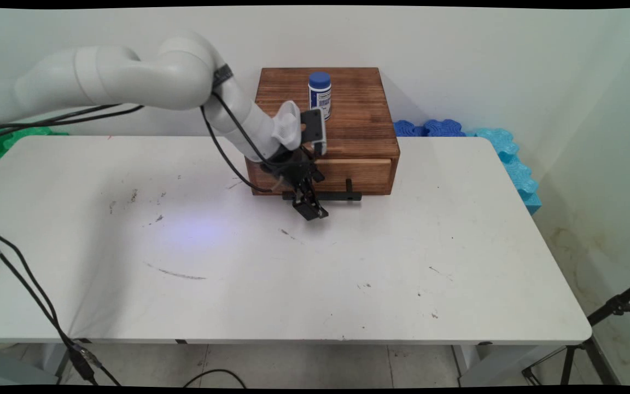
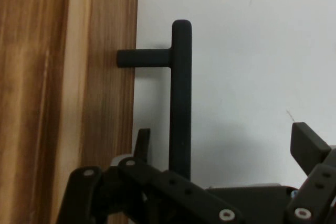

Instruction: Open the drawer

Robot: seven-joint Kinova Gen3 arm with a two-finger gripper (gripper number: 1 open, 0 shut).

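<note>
A dark wooden box (image 1: 359, 109) stands at the table's far middle, with a drawer (image 1: 367, 174) in its front face. The drawer's front sits flush with the box. A black bar handle (image 1: 348, 196) (image 2: 180, 103) sticks out from it on short posts. My gripper (image 1: 308, 207) (image 2: 223, 140) is low over the table at the handle's left end. It is open, and in the hand view the bar runs between the two fingers, closer to the one beside the wood. Neither finger touches the bar. A white bottle with a blue cap (image 1: 320, 96) stands upright on the box.
Blue foam pieces (image 1: 430, 128) and light-blue ones (image 1: 512, 158) lie behind the table's far right corner, and green ones (image 1: 14, 137) at the far left. A tripod leg (image 1: 610, 312) stands off the right edge. Black cables (image 1: 30, 290) hang at the left.
</note>
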